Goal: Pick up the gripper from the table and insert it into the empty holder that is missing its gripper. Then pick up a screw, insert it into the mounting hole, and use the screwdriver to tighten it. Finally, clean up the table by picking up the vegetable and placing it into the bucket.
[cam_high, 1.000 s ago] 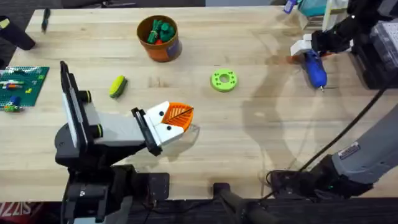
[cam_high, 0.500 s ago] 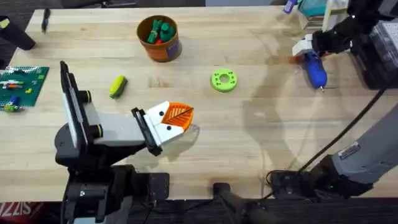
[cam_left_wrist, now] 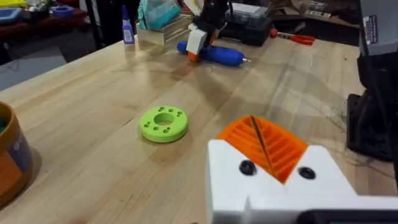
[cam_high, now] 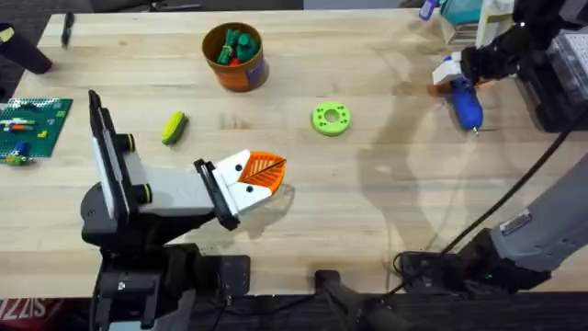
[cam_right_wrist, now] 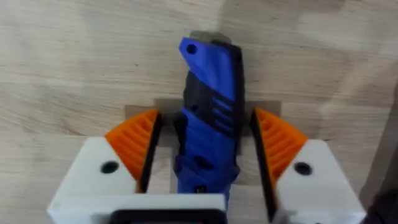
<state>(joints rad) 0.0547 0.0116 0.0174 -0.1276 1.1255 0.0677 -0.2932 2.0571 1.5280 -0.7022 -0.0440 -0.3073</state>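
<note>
Some lettering is to be made out at the bottom-left corner of the overhead view, and a label on the right arm.

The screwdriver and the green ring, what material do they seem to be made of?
The screwdriver looks like smooth, slightly glossy blue plastic with a dark moulded grip band; its thin tip appears metal. It lies between the orange ribbed pads of the right pincer. The green ring seems matte plastic, perhaps printed: flat colour, no shine, neat round holes. The table looks like pale wood, its grain visible.

The bucket (cam_left_wrist: pixel 11 155) is cut off at 9 o'clock; the screwdriver (cam_right_wrist: pixel 210 118) tip sticks out from the end of its body
</note>
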